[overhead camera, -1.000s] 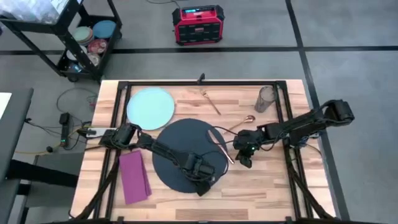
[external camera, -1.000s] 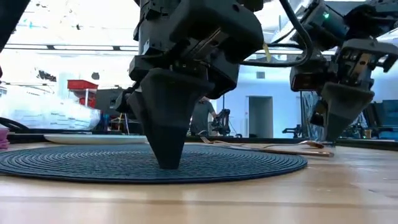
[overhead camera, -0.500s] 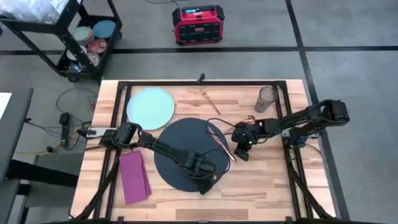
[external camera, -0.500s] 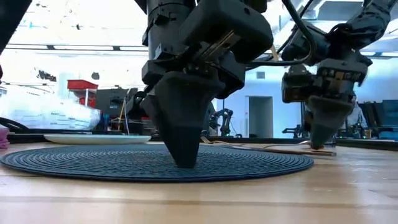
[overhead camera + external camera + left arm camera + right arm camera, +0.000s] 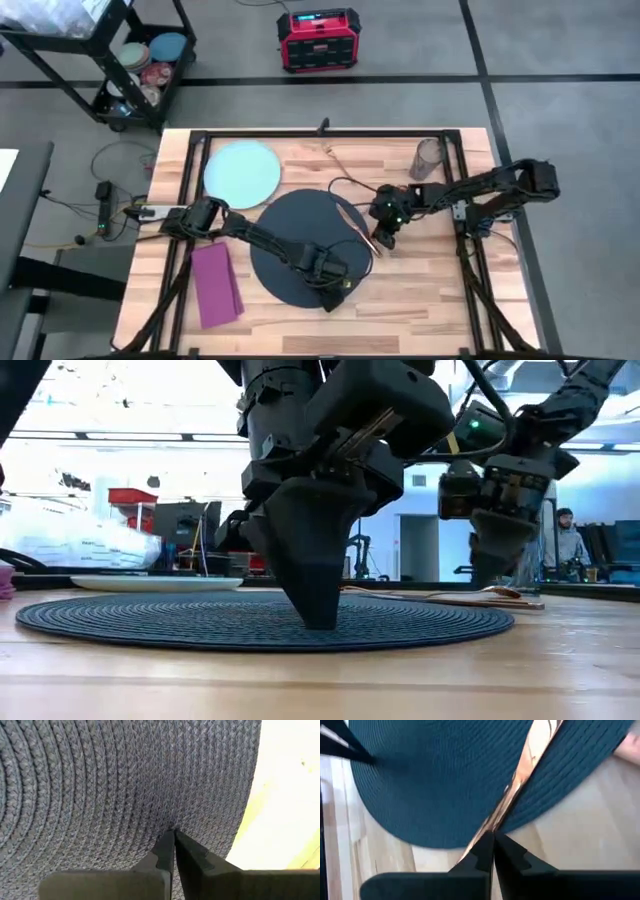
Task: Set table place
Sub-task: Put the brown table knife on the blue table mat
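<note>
Left gripper [image 5: 330,283], fingers pressed together, pins the dark round woven mat [image 5: 290,225] at its 5 o'clock on the light-wood tabletop [image 5: 420,290]; right gripper [image 5: 383,240], fingers likewise together, should nudge the copper-coloured knife [image 5: 520,785] at 3 o'clock slowly clear.

One mat [image 5: 295,250], one plate [image 5: 241,171], one napkin [image 5: 216,285], one tumbler [image 5: 427,158], three cutlery pieces showing: knife [image 5: 353,224], fork [image 5: 336,161], spoon.
</note>
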`<state>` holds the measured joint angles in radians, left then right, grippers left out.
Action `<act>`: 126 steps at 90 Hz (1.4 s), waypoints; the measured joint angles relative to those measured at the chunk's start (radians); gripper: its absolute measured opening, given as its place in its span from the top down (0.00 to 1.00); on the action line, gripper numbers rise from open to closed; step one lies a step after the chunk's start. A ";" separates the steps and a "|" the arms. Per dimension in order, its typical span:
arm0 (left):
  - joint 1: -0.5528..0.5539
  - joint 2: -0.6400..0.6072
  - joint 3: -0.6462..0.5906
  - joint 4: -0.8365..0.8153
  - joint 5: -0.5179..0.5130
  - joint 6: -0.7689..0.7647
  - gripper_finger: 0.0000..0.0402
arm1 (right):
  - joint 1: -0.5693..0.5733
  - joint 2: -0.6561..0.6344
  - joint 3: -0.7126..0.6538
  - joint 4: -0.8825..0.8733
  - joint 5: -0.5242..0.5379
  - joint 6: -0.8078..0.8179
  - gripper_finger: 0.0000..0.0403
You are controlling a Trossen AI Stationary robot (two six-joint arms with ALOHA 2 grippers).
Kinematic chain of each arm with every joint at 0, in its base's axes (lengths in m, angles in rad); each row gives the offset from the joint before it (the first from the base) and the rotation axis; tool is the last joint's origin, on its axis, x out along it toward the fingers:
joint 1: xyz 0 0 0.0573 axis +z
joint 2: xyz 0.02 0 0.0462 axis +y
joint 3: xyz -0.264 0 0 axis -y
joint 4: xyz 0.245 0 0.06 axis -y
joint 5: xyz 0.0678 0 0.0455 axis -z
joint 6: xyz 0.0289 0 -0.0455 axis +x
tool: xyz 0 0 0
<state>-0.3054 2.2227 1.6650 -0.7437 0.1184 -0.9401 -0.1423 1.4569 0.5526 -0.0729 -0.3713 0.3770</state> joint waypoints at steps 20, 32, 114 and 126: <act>0.009 0.001 0.000 0.012 0.007 -0.002 1.00 | -0.025 0.094 0.049 -0.002 -0.025 -0.040 1.00; 0.010 0.002 0.000 0.040 0.006 -0.003 1.00 | -0.031 0.120 0.063 0.000 -0.042 -0.053 1.00; 0.011 0.002 0.000 0.057 0.006 -0.004 1.00 | -0.053 0.120 0.066 0.029 -0.072 -0.064 1.00; 0.011 0.002 0.000 0.066 0.006 -0.007 1.00 | -0.053 0.154 0.067 0.047 -0.084 -0.064 1.00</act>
<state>-0.2947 2.2250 1.6650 -0.6773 0.1244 -0.9470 -0.1955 1.6113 0.6192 -0.0257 -0.4554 0.3134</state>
